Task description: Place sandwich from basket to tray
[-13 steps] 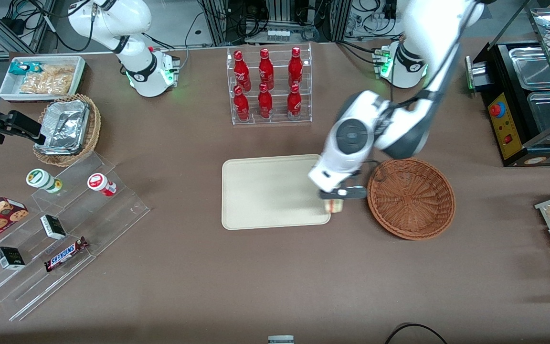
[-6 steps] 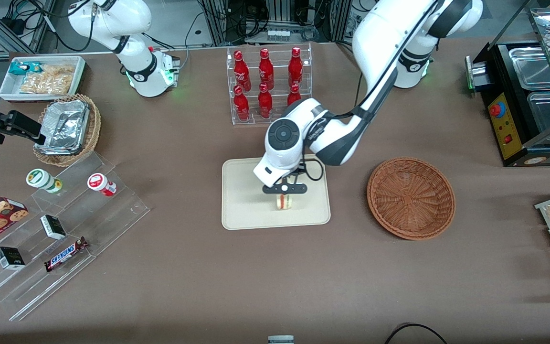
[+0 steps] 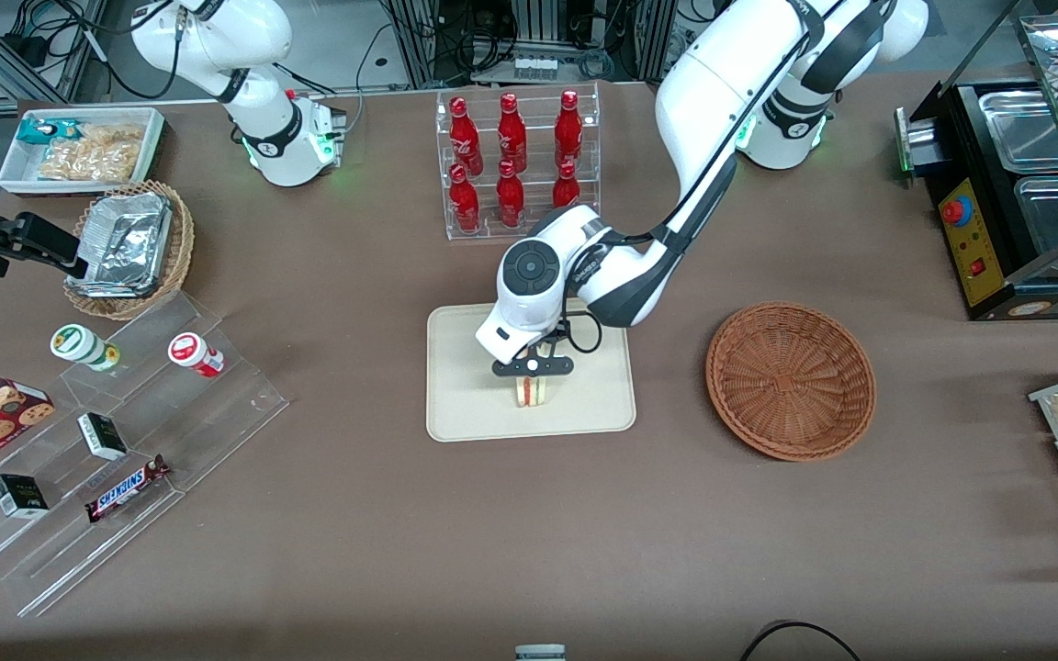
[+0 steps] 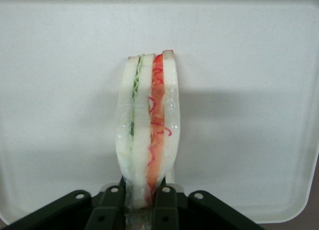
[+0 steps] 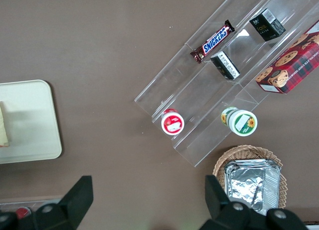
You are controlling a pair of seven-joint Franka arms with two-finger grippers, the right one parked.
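**Sandwich Poised Over Tray as Delivery Nears Its Close**

The working arm's hand hangs above the cream tray on the brown desk; it is clenched on the sandwich, the fingers pinching the wedge by one end, as the wrist view shows, with the green and red filling layers standing edge-on over the tray's pale floor; in the front view the wedge sits near the tray's middle, inside the rim; whether its lower edge already touches the tray surface cannot be told, though the shadow falling close beside it suggests it is low. The round reddish-brown basket lies at 3 o'clock from the tray, toward the working arm's end of the desk, well apart from the hand and with nothing in it; a clear rack of red bottles stands at 12 o'clock from the tray, farther from the front camera.

The step in hand appears to be the set-down, the carry being all but done; the next move would seem to call for a short, straight descent until the wedge rests on the tray, then a release of the fingers and a vertical lift clear; the tall, narrow wedge may tip onto its side once let go, which would do no harm here.
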